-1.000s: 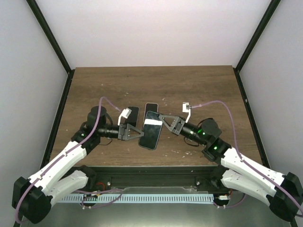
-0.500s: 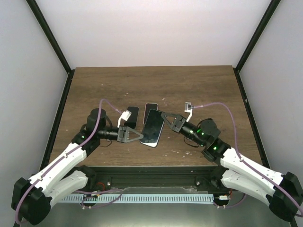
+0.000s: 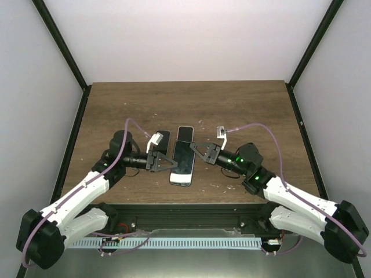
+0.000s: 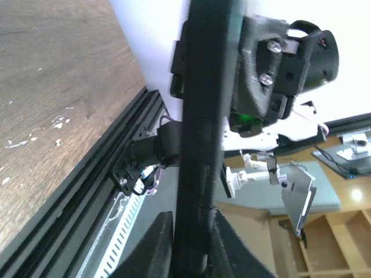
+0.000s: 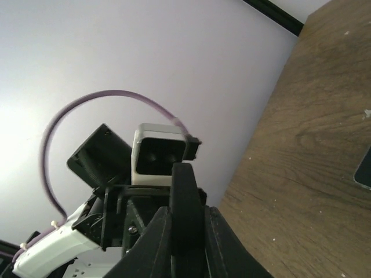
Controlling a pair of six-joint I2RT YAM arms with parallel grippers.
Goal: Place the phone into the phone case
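Left gripper (image 3: 172, 164) and right gripper (image 3: 193, 148) each close on an opposite long edge of the phone (image 3: 182, 165), pinching it between them over the front middle of the table (image 3: 243, 110). Whether the phone rests on the wood cannot be told. Behind it lie a dark slab (image 3: 162, 139), beside the left gripper, and a white-rimmed slab (image 3: 185, 131), just past the phone's far end.

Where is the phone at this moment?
Top view: the phone is at front centre of the table, held between the left gripper and the right gripper, with two dark devices behind it.
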